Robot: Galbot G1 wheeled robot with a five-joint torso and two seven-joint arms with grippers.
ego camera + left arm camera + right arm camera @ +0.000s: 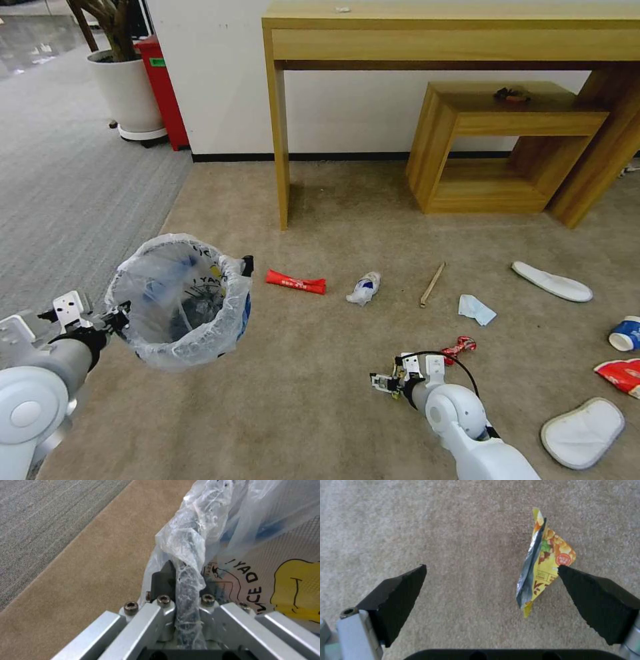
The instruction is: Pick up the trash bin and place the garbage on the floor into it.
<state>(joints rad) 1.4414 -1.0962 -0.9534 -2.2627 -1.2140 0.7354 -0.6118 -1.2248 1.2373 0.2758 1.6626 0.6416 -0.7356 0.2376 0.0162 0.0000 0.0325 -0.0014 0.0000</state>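
I am holding the trash bin (pixel 180 303) above the floor (pixel 320 393) at my left, my left pincer (pixel 181 597) clamped on its bag-covered rim. My right pincer (pixel 491 585) is hanging spread wide over a yellow wrapper (pixel 543 562), which is lying beside one fingertip (pixel 573 576). Farther off, a red wrapper (pixel 296 282), a stick (pixel 432 285) and a white slipper (pixel 551 281) are lying near the desk (pixel 440 33).
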